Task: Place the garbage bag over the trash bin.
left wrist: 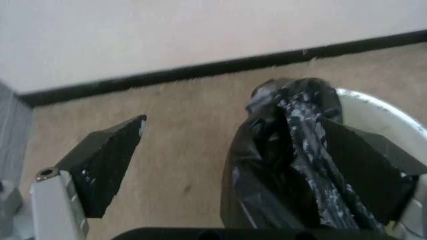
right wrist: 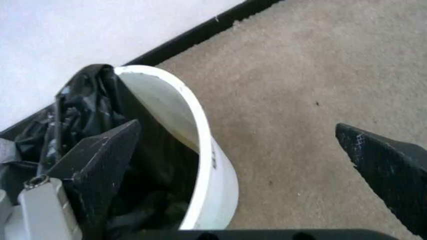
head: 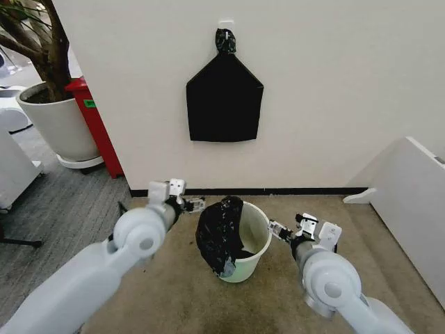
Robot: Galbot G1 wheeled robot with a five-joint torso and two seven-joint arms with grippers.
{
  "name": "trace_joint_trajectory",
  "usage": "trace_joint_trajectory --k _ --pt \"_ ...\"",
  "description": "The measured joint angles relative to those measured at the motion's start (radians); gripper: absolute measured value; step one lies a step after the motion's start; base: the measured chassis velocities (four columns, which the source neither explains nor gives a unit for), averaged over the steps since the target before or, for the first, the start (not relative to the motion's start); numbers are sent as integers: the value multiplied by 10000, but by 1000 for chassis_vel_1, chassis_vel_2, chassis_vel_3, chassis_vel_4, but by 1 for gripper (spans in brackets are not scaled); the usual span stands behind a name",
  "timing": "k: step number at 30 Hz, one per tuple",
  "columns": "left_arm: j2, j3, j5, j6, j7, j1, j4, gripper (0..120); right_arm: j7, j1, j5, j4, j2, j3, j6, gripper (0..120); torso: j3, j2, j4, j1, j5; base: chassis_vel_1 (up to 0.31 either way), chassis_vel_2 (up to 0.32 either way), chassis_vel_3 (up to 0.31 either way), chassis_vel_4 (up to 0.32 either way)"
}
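The trash bin [head: 256, 249] is a small cream-white bucket standing on the carpet close to the wall. The garbage bag [head: 219, 235], glossy crinkled black plastic, hangs bunched over the bin's left rim, partly inside and partly down the outside. My left gripper [head: 195, 204] hovers just left of the bag. In the left wrist view this gripper [left wrist: 233, 121] is open wide, one finger over bare carpet and the other against the bag [left wrist: 287, 165]. My right gripper [head: 279, 230] is at the bin's right rim. It [right wrist: 238, 125] is open, with the bin's rim [right wrist: 200, 130] between its fingers.
A flat matte black bag [head: 224, 104] hangs from a hook on the wall above the bin. A large white plant pot [head: 59, 125] and a red object [head: 94, 122] stand at the left. A white panel [head: 410, 195] stands at the right. Carpet surrounds the bin.
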Motion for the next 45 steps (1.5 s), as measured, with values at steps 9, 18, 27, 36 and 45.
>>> trace_joint_trajectory --k 9,18,27,36,45 --pt "-285 933 -934 -17 -1685 -530 1029 100 0 -494 -97 46 197 318 33 100 0 0 4 0 0 0 0 0 0" --pt "-935 1570 -854 -60 -1455 -438 1744 100 24 -687 -303 83 330 227 99 100 -1 0 5 0 0 0 0 0 0" --pt "-1665 1970 -792 -82 -1121 -689 2653 100 35 -969 -463 132 381 176 129 100 -1 0 3 0 0 0 0 0 0" --pt "-2191 2254 -734 -90 -639 -945 3619 100 76 -961 -420 30 371 192 167 100 -1 0 3 0 0 0 0 0 0" --pt "-2498 2426 -586 -97 -326 -997 4381 100 123 -933 -278 -67 369 186 179 100 0 0 3 0 -2 0 0 0 0"
